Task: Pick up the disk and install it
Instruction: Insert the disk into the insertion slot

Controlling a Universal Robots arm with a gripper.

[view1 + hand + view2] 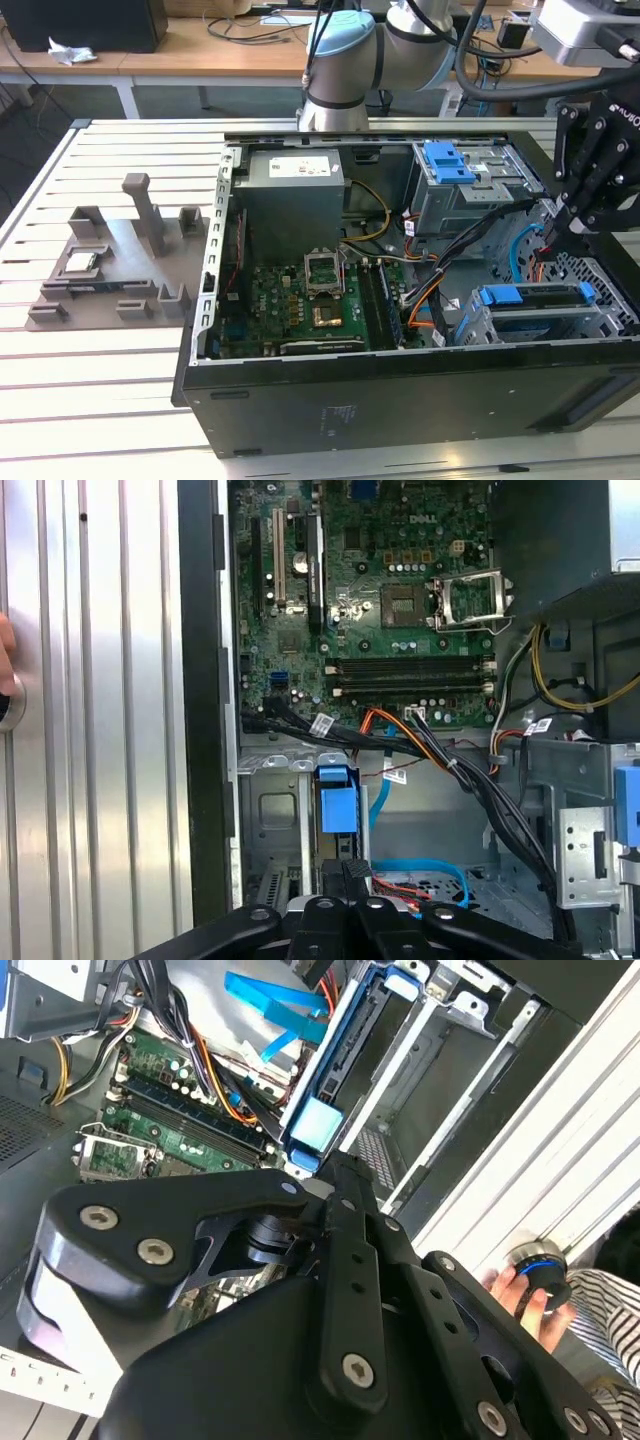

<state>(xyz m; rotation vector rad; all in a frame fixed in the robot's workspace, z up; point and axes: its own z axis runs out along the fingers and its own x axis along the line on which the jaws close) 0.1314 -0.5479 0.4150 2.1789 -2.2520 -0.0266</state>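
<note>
Slatted metal surface [120, 400], open black computer case [400, 410]. Found silver disk in blue plastic frame [337, 802] seated in drive bay [275, 815], just ahead of black end effector [350, 880], long axis toward it. Could not tell whether open or closed.

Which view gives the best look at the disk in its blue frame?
The exterior view: the disk lies in the drive cage near the gripper, its blue frame seen along its length. Both wrist views catch it end-on, partly hidden by gripper parts.
</note>
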